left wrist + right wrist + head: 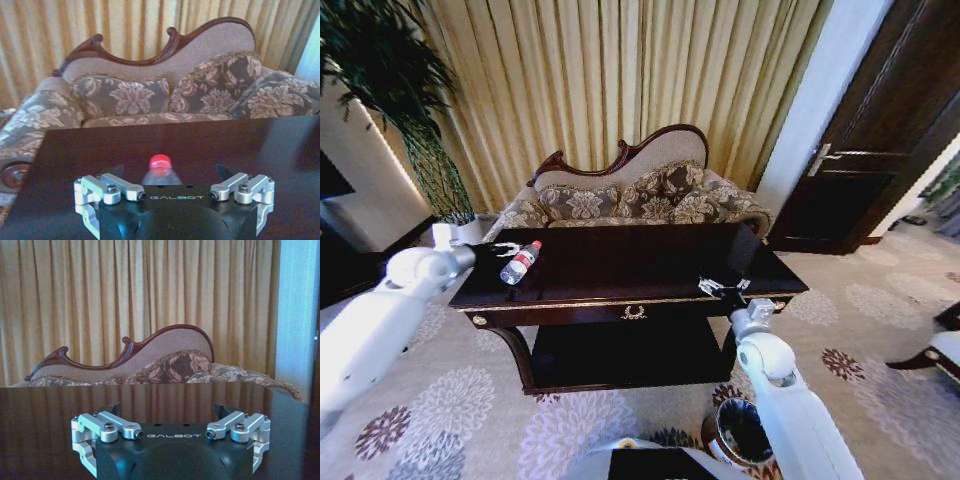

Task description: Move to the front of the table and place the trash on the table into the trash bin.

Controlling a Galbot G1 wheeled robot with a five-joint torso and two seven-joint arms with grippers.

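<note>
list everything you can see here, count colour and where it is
table: 1, dark glossy wood with gold trim, centre
bottle: 1, clear with red cap, lying at the table's left end
trash bin: 1, dark with black liner, floor before the table's right end
sofa: 1, floral, carved dark frame, behind the table
curtains: gold, back wall
plant: 1, green, white pot, far left
door: 1, dark, right
left gripper: open, just short of the bottle
right gripper: open, over the table's right end

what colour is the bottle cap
Red; the bottle cap shows best in the left wrist view.
</note>
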